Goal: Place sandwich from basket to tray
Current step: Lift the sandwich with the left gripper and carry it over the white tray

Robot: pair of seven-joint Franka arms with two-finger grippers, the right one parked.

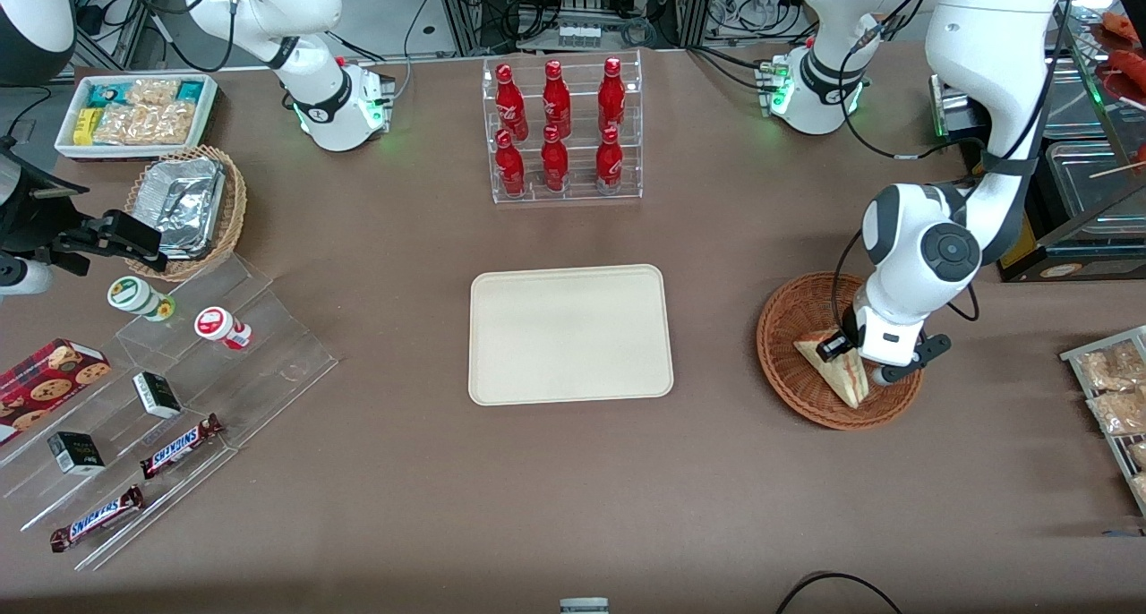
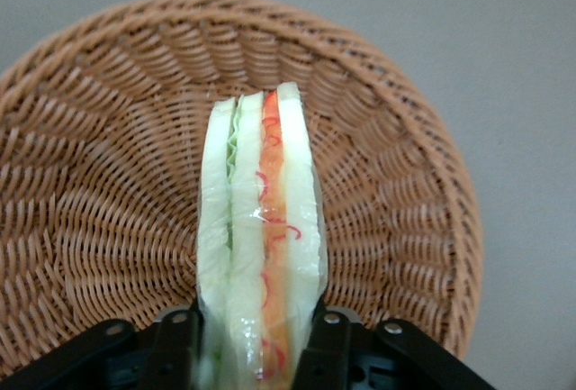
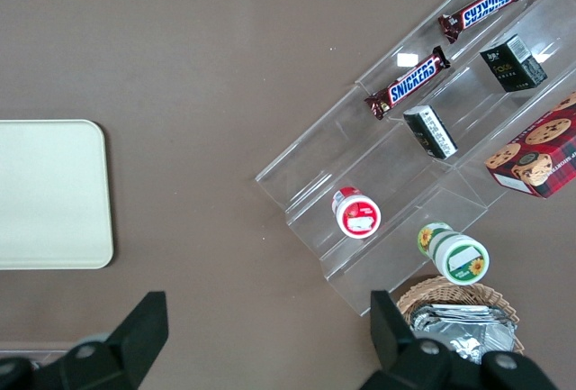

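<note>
Down in the basket, the left arm's gripper sits low over the sandwich; its two black fingers press against the wedge's bread faces from either side, clamped on it, as the wrist view shows; the sandwich stands on edge between them, pale bread outside, green and orange-red layers showing along its cut face; whether it rests on the woven floor or is just clear of it cannot be told; the basket lies toward the working arm's end of the table, apart from the tray, which sits flat at the table's middle with nothing on it; farther from the front camera than the tray stands a clear rack of red bottles; toward the parked arm's end lies a clear stepped stand with chocolate bars and small boxes.
</note>
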